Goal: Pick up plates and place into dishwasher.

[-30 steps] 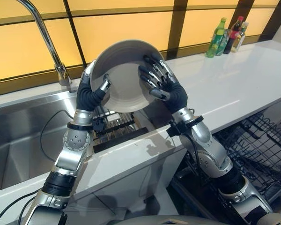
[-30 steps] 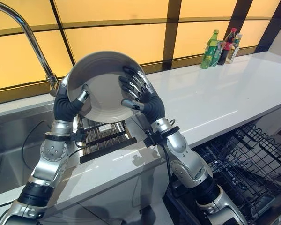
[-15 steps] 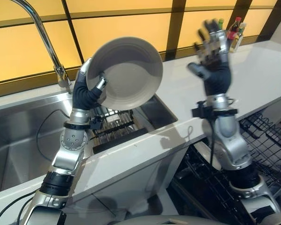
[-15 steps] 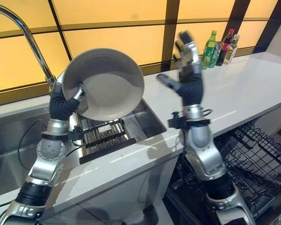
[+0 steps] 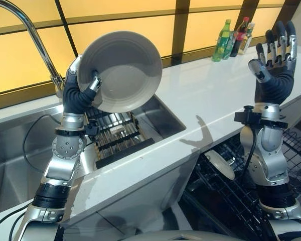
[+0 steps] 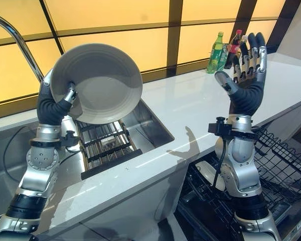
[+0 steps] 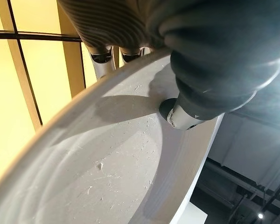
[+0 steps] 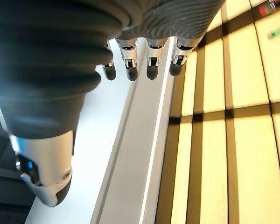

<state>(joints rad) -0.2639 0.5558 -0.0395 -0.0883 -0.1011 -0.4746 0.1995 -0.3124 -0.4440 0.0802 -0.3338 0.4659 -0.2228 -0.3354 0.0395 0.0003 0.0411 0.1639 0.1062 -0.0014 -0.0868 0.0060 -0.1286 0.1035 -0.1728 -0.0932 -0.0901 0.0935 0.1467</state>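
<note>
While left robot hand (image 5: pixel 79 95) grips plate (image 5: pixel 121 68), right (image 5: pixel 274 75) hovers.

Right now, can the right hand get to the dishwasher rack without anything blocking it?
Probably yes. The right hand is raised, open and empty, directly above the open dishwasher rack. Only the counter edge lies beside that path. The plate is pinched in the left hand, off over the sink.
</note>
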